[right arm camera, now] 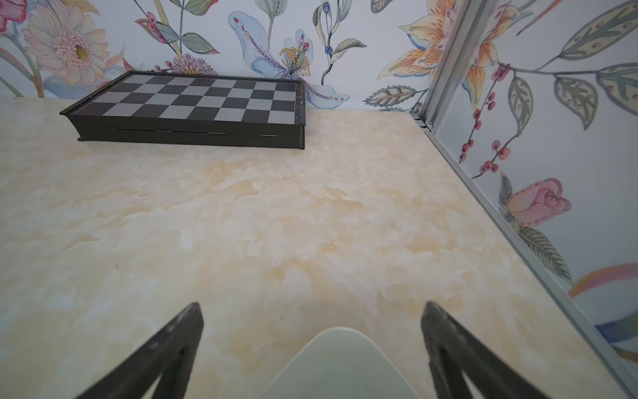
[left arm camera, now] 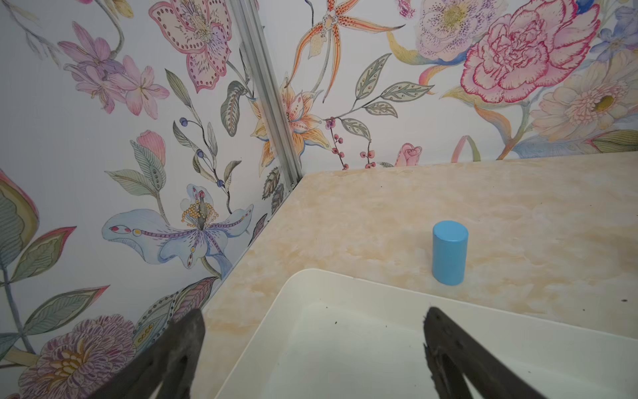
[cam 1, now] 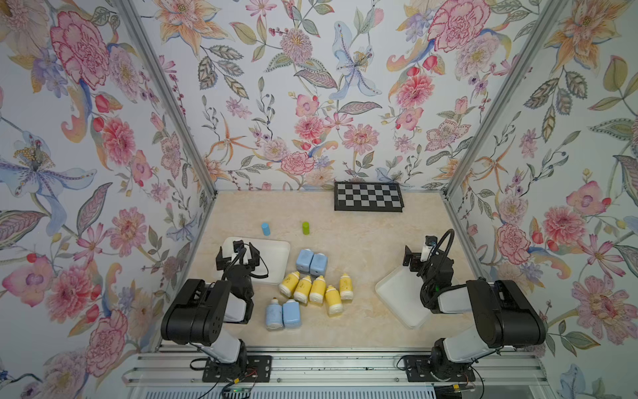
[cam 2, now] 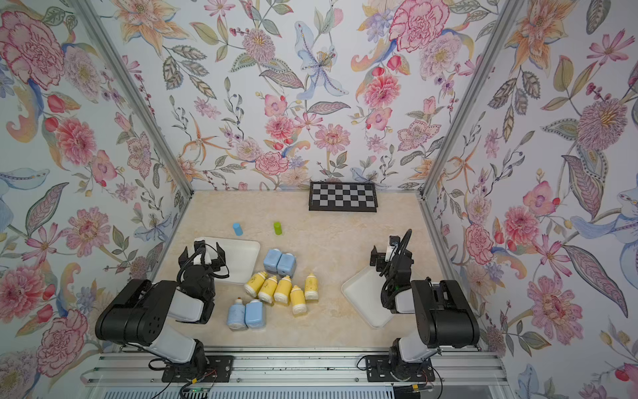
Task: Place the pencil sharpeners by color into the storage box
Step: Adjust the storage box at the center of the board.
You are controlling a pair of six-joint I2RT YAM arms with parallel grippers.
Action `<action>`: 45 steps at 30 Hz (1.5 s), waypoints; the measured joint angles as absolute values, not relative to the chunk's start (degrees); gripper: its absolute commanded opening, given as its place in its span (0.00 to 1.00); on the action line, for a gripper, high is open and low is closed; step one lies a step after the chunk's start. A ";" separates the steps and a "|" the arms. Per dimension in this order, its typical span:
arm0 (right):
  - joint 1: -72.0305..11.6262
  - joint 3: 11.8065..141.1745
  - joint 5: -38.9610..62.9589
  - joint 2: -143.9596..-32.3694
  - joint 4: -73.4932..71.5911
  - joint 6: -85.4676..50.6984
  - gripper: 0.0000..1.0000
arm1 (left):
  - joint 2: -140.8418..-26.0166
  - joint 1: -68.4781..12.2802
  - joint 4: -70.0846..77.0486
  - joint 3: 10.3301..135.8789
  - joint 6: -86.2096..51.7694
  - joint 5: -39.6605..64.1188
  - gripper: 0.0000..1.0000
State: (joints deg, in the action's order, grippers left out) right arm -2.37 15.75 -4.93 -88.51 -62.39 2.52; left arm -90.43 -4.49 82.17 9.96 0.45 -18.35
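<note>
Floral-papered walls (cam 1: 310, 103) close in a smooth, marbled beige desk (cam 1: 362, 235). One white tray (cam 1: 276, 255) lies beneath the left gripper (left arm camera: 314, 312), a second white tray (cam 1: 393, 293) beneath the right gripper (right arm camera: 310, 307); both stand wide open, empty. Between the trays lie five yellow sharpeners (cam 1: 317, 290) and four blue sharpeners (cam 1: 312, 262), closely clustered. They look light, rigid, slick: pinch across the body, not the cap.
</note>
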 measured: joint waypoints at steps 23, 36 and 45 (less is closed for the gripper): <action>-2.37 15.77 -4.91 -88.51 -62.39 2.52 1.00 | -90.43 -4.49 82.08 9.96 0.43 -18.26 0.99; -1.93 21.98 -3.90 -84.09 -47.79 2.63 1.00 | -87.13 -4.78 81.36 9.87 0.60 -18.50 0.99; 0.49 50.35 -6.17 -76.73 -4.08 -6.61 1.00 | -68.03 -5.32 52.12 20.62 -5.89 -21.41 1.00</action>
State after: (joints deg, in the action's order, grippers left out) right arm 0.49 50.35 -6.17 -76.73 -4.08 -6.61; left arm -68.03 -5.32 52.12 20.62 -5.89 -21.41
